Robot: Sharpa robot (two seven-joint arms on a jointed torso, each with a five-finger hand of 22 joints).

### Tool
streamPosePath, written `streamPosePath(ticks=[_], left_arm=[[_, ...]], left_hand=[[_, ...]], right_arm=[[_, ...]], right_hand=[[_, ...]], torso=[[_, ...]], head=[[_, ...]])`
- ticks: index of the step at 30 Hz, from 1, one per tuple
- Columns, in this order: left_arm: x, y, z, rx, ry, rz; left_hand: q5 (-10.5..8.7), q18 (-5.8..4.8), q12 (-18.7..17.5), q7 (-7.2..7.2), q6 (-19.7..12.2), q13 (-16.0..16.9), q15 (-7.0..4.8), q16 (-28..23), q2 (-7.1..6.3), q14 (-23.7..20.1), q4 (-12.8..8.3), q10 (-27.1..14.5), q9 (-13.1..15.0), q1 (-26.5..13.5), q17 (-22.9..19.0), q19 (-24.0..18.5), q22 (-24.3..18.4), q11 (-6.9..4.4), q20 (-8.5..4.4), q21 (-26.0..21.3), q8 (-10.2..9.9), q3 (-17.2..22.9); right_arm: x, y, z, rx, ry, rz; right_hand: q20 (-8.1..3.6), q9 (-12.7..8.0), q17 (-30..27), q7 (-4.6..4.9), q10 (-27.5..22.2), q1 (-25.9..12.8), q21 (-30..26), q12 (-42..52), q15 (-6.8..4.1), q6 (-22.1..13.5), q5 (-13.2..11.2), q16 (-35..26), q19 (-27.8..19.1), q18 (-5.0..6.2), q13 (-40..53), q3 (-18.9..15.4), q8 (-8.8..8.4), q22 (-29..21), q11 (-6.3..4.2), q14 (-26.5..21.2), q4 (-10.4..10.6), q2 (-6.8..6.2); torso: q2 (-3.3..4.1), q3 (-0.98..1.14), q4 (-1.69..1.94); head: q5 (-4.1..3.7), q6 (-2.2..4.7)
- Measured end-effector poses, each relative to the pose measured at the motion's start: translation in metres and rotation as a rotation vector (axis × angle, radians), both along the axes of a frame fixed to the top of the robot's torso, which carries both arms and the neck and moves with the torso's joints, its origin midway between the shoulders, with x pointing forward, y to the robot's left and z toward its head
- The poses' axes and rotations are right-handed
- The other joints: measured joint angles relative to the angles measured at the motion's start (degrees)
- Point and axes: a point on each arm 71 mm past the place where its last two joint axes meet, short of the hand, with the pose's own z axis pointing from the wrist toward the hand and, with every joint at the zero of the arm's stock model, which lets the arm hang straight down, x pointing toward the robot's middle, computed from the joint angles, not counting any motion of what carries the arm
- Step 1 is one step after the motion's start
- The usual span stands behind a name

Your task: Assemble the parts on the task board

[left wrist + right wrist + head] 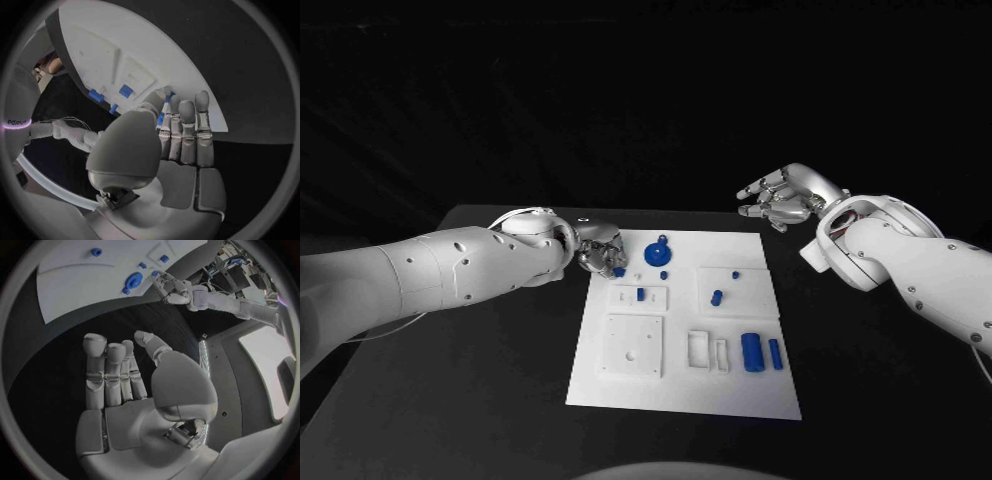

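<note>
On the black bench [516, 400] the white task board [689, 380] lies flat in the middle, carrying the small blue parts. Near its far edge sits a round blue part with a knob [661, 247], and just beside it, toward the near side, a tiny blue piece [665, 274]. A short blue peg [640, 294] stands in a raised white block on the left half of the board, and another blue piece [715, 297] rests in the matching block on the right half. Closer to the near right side, a long blue cylinder [753, 351] lies next to a slimmer blue bar [775, 352], both beside two narrow white slots.

At the board's far left corner, the left hand [600, 250] has its fingers curled down over the board's edge; a small blue part [161, 118] shows at its fingertips [167, 95], but whether it is actually pinched cannot be told.

Well apart from the board, beyond its far right corner, the right hand [783, 195] hovers above the bench with nothing in it, its fingers [106, 370] loosely extended and apart.
</note>
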Motion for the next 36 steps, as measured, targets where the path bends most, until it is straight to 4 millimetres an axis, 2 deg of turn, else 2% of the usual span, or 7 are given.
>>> streamPosePath(ticks=[3,10,19,21,24,26,36], left_arm=[[0.0004,-0.0027,0.0003,0.000,0.003,-0.003],[0.0018,-0.0030,0.0008,0.005,0.012,-0.001],[0.0028,-0.0035,0.0016,0.013,0.025,0.002],[0.0028,-0.0035,0.0017,0.014,0.028,0.003],[0.0027,-0.0026,0.0017,0.016,0.031,0.004],[0.0025,-0.0017,0.0014,0.017,0.033,0.006],[0.0018,-0.0012,0.0010,0.013,0.031,0.004]], left_hand=[[2.50,0.00,0.30,-0.09,-1.16,0.23,0.00,0.36,-0.27,0.00,0.66,-0.29,0.07,-0.52,0.00,0.00,0.00,0.10,0.00,0.26,0.07,0.66],[2.87,0.00,1.43,-0.13,-1.70,0.78,-0.21,1.13,-0.77,-0.21,2.77,-0.49,0.21,-0.44,0.00,0.00,-0.01,-0.10,0.00,0.48,0.20,1.82],[4.20,0.00,2.22,0.21,-2.06,1.13,-0.21,2.24,-1.32,-0.21,2.91,-0.68,0.13,-0.39,0.02,0.00,-0.02,0.09,0.00,1.60,-0.01,1.97],[4.20,0.00,2.56,0.04,-3.10,1.29,-0.21,2.64,-2.10,-0.21,2.91,-0.68,0.21,-0.67,0.14,0.00,-0.02,0.09,0.00,1.81,0.07,1.97],[4.21,0.00,2.75,-1.21,-5.30,1.40,-0.22,2.86,-2.39,-0.19,2.58,-0.59,0.27,-0.93,0.15,0.06,-0.02,0.00,-0.06,2.04,0.07,1.64],[4.21,0.00,3.10,-1.49,-8.17,1.60,-0.50,3.31,-2.58,0.09,2.25,-0.24,-0.23,-0.74,0.24,0.32,-0.02,-0.34,-0.31,2.25,-0.72,1.31],[3.97,0.00,3.10,-1.53,-8.71,1.78,-0.52,3.53,-2.58,0.11,2.11,-0.25,-0.14,-0.74,0.24,0.52,-0.03,-0.34,-0.52,2.25,-0.76,-0.41]], right_arm=[[0.0000,0.0001,0.0000,0.000,0.000,0.000],[-0.0003,0.0007,0.0001,0.000,0.000,0.002],[-0.0003,0.0007,0.0001,0.000,0.001,0.002],[-0.0002,0.0006,0.0001,0.000,0.001,0.002],[-0.0002,0.0004,0.0000,0.000,0.001,0.002],[-0.0002,0.0004,0.0000,0.000,0.001,0.002],[-0.0002,0.0004,0.0000,0.000,0.001,0.002]], right_hand=[[0.00,0.00,0.02,0.00,0.00,0.00,0.00,0.00,0.00,0.00,0.00,0.00,0.00,0.00,0.00,0.00,0.00,0.00,0.00,0.00,0.00,0.00],[0.00,0.00,0.02,-0.01,-0.01,0.00,0.00,0.00,0.00,0.01,0.00,0.00,0.00,0.01,0.00,0.00,0.00,0.00,0.01,0.00,0.00,0.00],[0.00,0.00,0.01,-0.02,-0.01,0.00,0.00,0.00,0.00,0.02,0.00,0.00,0.00,0.00,-0.01,0.00,0.00,0.00,0.01,0.00,0.00,0.00],[0.00,0.00,0.01,-0.02,-0.01,0.00,0.00,0.00,0.00,0.02,0.00,0.00,0.00,0.00,-0.01,0.00,0.00,0.00,0.01,0.00,0.00,0.00],[0.00,0.00,0.01,-0.03,-0.01,0.00,0.00,0.00,0.00,0.03,0.00,0.00,0.00,0.00,-0.01,0.00,0.00,0.00,0.01,0.00,0.00,0.00],[0.00,0.00,0.00,-0.03,-0.01,0.00,0.00,0.00,0.00,0.03,0.00,0.00,0.00,0.00,-0.01,0.00,0.00,0.00,0.01,0.00,0.00,0.00],[0.00,0.00,0.00,-0.07,-0.02,0.00,0.00,0.00,0.00,0.07,0.00,0.00,0.00,0.00,0.04,0.00,0.00,0.00,0.02,0.00,0.00,0.00]], torso=[[0.00,0.00,-0.03],[0.02,0.01,-0.04],[0.01,-0.01,-0.03],[0.01,-0.02,-0.03],[0.00,-0.03,0.01],[-0.01,-0.03,0.02],[-0.01,-0.07,0.04]], head=[[-0.02,-0.02],[-0.13,-0.10],[-0.24,-0.22],[-0.25,-0.22],[-0.25,-0.23],[-0.25,-0.23],[-0.24,-0.27]])
